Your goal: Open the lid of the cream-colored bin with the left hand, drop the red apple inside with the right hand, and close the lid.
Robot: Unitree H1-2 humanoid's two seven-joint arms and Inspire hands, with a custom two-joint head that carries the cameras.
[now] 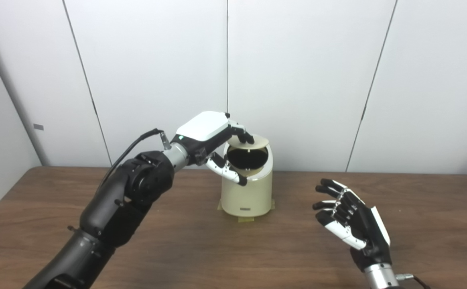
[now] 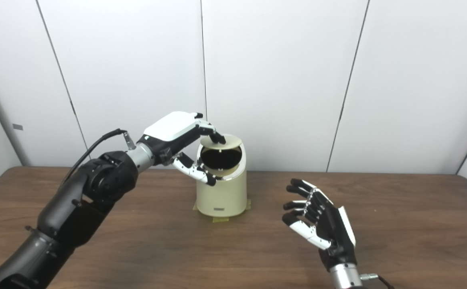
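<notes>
White wall panels are standing behind a brown wooden table [image 1: 185,245], and one cream-colored bin [image 1: 246,192] is sitting on that table near its far edge, on yellowish tape tabs that are showing at its base.

I am reaching my left hand [image 1: 211,138] over the top of the bin from the left. My fingertips [image 1: 248,139] are pressing on the round lid [image 1: 257,141], which is lying tipped back nearly flat at the top of the bin, so the mouth is gaping open toward me. My thumb is hanging down against the left rim of the opening. I am not truly clasping anything with this hand; the fingers are curled and resting on the lid, holding it back.

Inside the bin I am seeing only darkness; I cannot tell whether anything is lying in there, and I am not seeing the red apple in either view.

I am holding my right hand [image 1: 350,222] up above the table, well to the right of the bin and nearer to me, palm turned leftward, fingers spread and loosely bent, gripping nothing.

Counting it up: one bin, one lid, two hands
</notes>
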